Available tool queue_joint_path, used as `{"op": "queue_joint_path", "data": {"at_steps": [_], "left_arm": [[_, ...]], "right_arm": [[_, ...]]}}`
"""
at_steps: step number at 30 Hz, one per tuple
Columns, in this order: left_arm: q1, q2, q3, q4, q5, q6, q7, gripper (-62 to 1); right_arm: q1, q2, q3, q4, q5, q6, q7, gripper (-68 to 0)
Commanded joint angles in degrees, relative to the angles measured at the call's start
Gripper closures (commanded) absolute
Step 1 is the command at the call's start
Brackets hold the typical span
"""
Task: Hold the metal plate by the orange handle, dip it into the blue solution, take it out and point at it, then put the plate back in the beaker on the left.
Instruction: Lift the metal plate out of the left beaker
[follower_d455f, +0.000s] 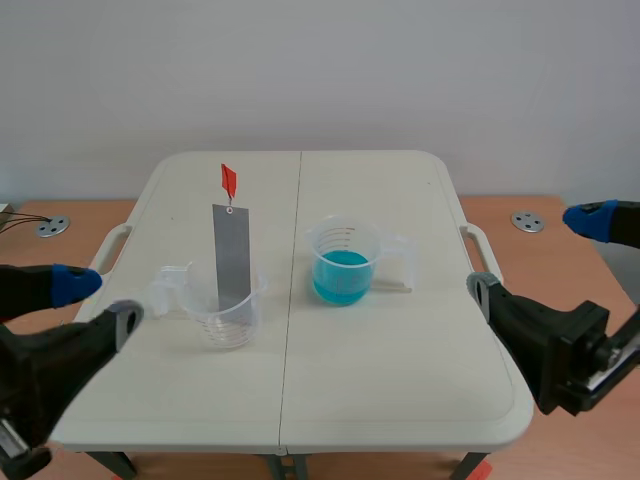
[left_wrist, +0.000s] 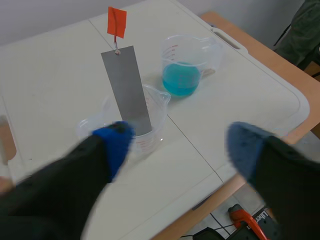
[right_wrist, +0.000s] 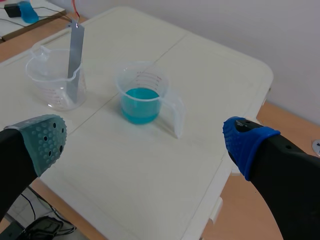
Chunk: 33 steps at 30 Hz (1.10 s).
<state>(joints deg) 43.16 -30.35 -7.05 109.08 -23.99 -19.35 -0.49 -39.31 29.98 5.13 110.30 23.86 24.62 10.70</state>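
The metal plate (follower_d455f: 231, 255) stands leaning in the clear beaker (follower_d455f: 245, 320) on the left half of the worktop (follower_d455f: 400, 360). Its lower end shows only through the beaker's wall, and its top rises well above the rim. The orange handle (follower_d455f: 229, 180) sits at the plate's upper end, joined by a thin but visible link. In the right wrist view only a sliver of the handle shows before the frame cuts it off. The second beaker (follower_d455f: 345, 238), holding the blue solution (follower_d455f: 343, 275), stands just right of the worktop's middle seam, apart from the first. Its own pale grip is hard to trace against the worktop. The left pincer (follower_d455f: 100, 300) hangs near the worktop's left edge with its fingers partly closed, gripping nothing. In its own view the fingers are blurred and one covers part of the clear beaker. The right pincer (follower_d455f: 537, 255) is beside the right edge, spread wide. Both arms are cut off by the frame.
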Motion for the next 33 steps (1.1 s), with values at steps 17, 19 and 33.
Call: {"op": "queue_joint_path", "data": {"at_steps": [17, 19, 33], "left_arm": [[8.5, -0.2, -0.1, 0.6, 3.7, 4.7, -1.6, -1.5], [11.4, -0.2, -0.1, 0.6, 5.0, 5.3, -1.6, -1.5], [27.2, -0.2, -0.1, 0.3, 7.4, 11.9, -1.0, -1.5]], "right_arm": [[22.0, -0.4, -13.8, -6.7, -1.7, 0.5, -5.5, -65.3], [24.5, -1.2, -15.7, -7.5, -1.7, 0.6, -6.5, -65.3], [39.2, -9.6, -26.5, -19.7, -1.8, 2.4, -9.5, -65.3]]}}
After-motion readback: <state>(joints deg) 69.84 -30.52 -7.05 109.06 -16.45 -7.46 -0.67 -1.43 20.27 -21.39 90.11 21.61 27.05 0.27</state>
